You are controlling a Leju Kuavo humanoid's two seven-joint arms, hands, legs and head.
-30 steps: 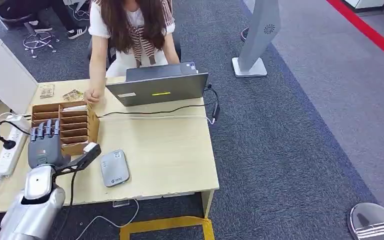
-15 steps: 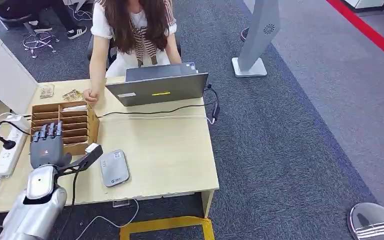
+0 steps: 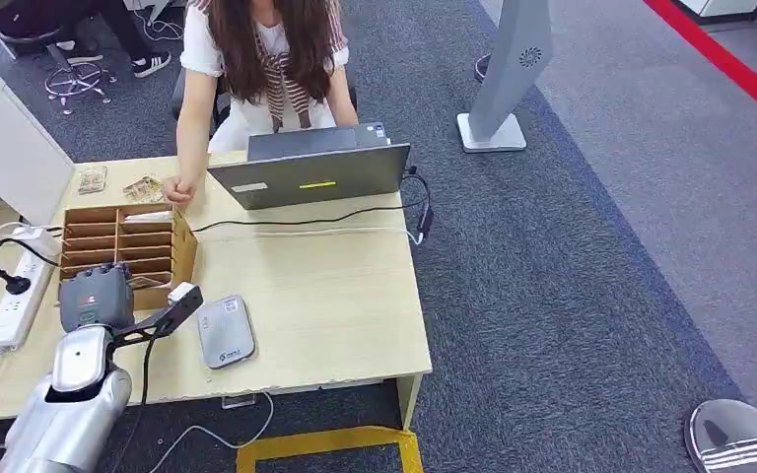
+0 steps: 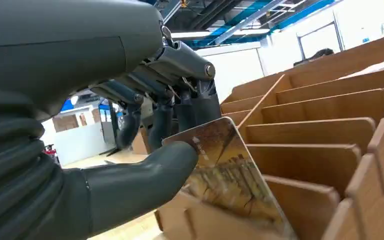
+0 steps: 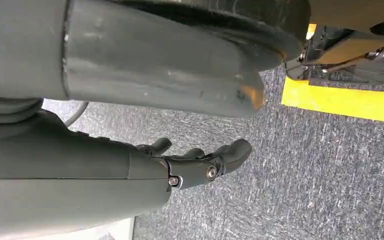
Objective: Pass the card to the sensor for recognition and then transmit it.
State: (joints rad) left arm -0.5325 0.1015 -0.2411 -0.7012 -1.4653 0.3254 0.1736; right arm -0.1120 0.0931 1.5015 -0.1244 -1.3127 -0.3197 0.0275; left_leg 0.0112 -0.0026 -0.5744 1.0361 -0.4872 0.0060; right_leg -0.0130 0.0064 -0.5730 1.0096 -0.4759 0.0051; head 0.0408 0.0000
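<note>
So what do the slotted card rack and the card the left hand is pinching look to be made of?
The rack looks like thin laser-cut plywood or fibreboard: matte tan faces, darker cut edges, notched dividers. The card looks like glossy printed plastic: a thin, stiff sheet with a photo-like picture and rounded corner. It could be laminated paper. The left hand pinches it between thumb and fingers.

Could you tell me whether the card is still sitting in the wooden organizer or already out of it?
Still in: the card stands in a slot of the wooden organizer, its lower edge behind the front wall, while the left hand pinches its top.
</note>
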